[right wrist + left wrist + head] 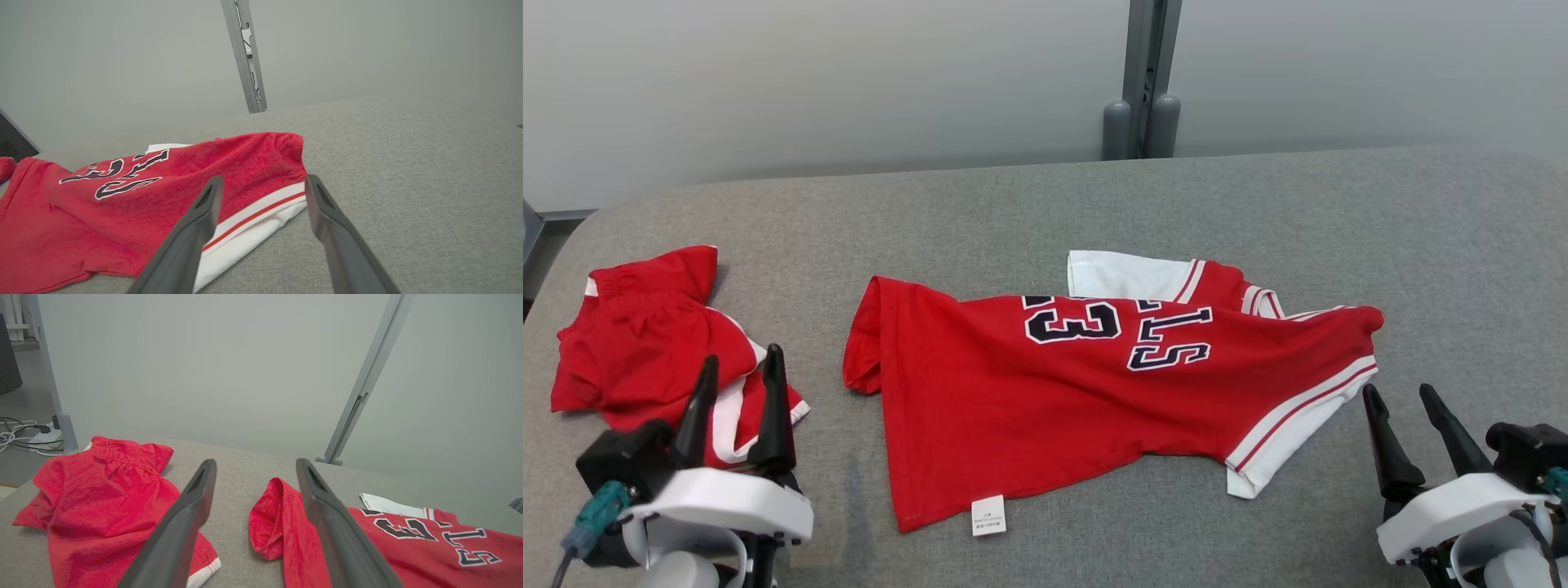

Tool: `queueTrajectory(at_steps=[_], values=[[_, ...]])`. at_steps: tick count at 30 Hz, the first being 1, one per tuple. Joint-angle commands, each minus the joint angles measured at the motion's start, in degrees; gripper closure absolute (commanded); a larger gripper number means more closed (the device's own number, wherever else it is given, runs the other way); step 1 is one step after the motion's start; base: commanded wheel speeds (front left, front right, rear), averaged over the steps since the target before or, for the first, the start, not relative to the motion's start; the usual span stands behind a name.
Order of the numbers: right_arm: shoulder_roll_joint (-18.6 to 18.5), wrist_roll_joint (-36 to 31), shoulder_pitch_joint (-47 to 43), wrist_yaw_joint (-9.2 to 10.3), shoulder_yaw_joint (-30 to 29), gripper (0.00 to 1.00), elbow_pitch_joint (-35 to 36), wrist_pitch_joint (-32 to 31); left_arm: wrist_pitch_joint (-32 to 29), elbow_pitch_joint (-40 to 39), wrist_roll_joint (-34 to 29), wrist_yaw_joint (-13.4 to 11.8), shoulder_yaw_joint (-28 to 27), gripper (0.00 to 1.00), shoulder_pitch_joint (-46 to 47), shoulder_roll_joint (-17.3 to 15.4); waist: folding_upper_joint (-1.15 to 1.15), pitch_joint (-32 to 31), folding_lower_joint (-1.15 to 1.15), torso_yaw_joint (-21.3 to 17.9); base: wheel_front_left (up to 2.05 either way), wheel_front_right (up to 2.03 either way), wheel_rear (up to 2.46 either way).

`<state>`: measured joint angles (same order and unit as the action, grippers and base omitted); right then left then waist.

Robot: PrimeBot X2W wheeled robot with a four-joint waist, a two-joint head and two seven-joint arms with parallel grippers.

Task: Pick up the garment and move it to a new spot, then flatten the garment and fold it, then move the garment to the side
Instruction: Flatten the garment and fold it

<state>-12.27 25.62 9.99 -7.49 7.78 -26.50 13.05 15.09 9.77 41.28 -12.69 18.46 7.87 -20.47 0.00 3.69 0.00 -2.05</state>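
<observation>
Lying spread across the middle of the grey tabletop (1421, 245), the red jersey (1045, 400) rests mostly flat, with its dark numbers and letters facing up. Its white-and-red trimmed end points toward the robot's right. The jersey's left edge is curled over on itself, and a white portion shows from under the far edge. A white label (988, 515) sits at the near edge.

A pair of red shorts (645, 343) lies crumpled at the left end of the tabletop, apart from the jersey.

The left gripper (742, 355) stands wide and empty at the lower left. In the head view its fingers overlap the near corner of the shorts; contact cannot be confirmed. The left wrist view shows tabletop and the jersey's curled edge between the fingers.

The right gripper (1397, 390) also stands wide and empty, near the jersey's trimmed end and clear of it.

A grey post (1147, 73) rises behind the far edge.
</observation>
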Motion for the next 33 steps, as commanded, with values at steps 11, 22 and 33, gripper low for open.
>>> queueTrajectory(at_steps=[11,22,33], values=[[0.36,1.33,-1.16,-0.01,3.05,0.0,-2.69,-8.35,-0.82,-4.83,-0.08,-1.36,1.51,0.0,-4.01,1.03,0.0,-0.66,0.0,2.23,0.0,0.0,0.0],[2.13,2.19,3.5,-0.01,-3.81,0.0,-10.17,-12.47,-1.3,-4.38,-0.31,-0.82,3.12,0.0,-3.29,1.8,0.0,0.04,0.0,5.28,0.0,0.0,0.0],[5.74,7.25,7.22,-0.01,-6.82,0.59,-17.46,-18.06,-1.47,-4.1,-0.23,-0.81,3.49,0.0,-2.15,2.08,0.0,1.72,0.0,7.47,0.0,0.0,0.0]])
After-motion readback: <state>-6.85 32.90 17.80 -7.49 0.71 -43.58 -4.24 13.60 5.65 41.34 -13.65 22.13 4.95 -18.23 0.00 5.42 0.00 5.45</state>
